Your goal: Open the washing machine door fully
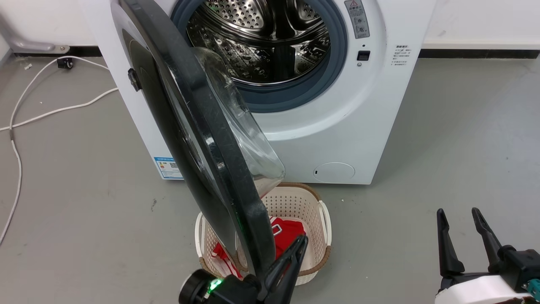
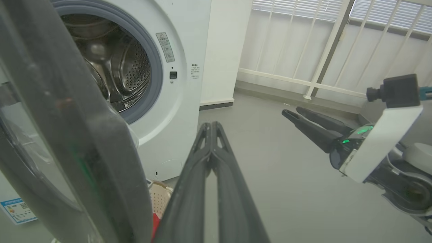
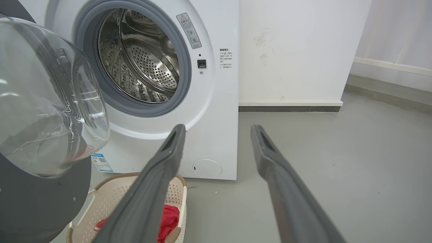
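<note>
Nearest me, my left gripper [image 1: 300, 245] is pinched closed on nothing, just beside the lower rim of the washing machine door [image 1: 202, 126], and my right gripper [image 1: 459, 212] hangs spread and empty well to the right. A cream laundry basket [image 1: 325, 219] holding a red garment [image 1: 291, 230] sits on the floor [image 1: 422, 177] under the door's edge. The glossy black door stands swung out, edge-on to me, its glass bowl [image 1: 253, 143] facing the steel drum [image 1: 261, 42] of the washing machine [image 1: 337, 126].

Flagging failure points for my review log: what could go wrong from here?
The shut left end effector only sits beside the rim of the washing machine door, not clamping it; it may slip off mid-push. The door hangs over the laundry basket; its lower edge might catch the rim.
</note>
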Available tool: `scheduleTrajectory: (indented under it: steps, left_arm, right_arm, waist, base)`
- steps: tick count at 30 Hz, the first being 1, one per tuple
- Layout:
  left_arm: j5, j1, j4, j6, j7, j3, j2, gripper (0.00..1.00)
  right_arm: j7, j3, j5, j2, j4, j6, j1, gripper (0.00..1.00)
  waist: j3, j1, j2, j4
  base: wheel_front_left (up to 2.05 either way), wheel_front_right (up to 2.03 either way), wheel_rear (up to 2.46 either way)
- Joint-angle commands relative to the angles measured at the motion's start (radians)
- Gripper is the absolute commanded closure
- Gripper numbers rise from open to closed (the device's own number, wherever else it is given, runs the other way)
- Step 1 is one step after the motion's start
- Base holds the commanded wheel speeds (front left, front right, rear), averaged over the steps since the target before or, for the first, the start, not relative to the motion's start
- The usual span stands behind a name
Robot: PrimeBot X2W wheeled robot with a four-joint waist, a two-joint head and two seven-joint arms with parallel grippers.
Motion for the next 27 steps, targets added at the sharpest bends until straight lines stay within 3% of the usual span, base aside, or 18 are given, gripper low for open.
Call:
scheduleTrajectory:
  steps: [1, 27]
  left_arm:
    - [-0.003, 0.009, 0.027, 0.004, -0.002, -0.003, 0.005, 1.00]
    - [0.002, -0.083, 0.209, 0.096, -0.093, 0.085, 0.004, 1.00]
  right_arm:
    - [-0.003, 0.003, 0.009, 0.003, 0.002, -0.001, -0.017, 0.00]
    - [-0.007, 0.019, 0.016, 0.003, 0.027, -0.001, -0.021, 0.00]
  waist:
    - [0.002, 0.0000, 0.0000, -0.001]
    - [-0.001, 0.0000, 0.0000, -0.017]
  base:
    - [0.00, 0.00, 0.00]
    - [0.00, 0.00, 0.00]
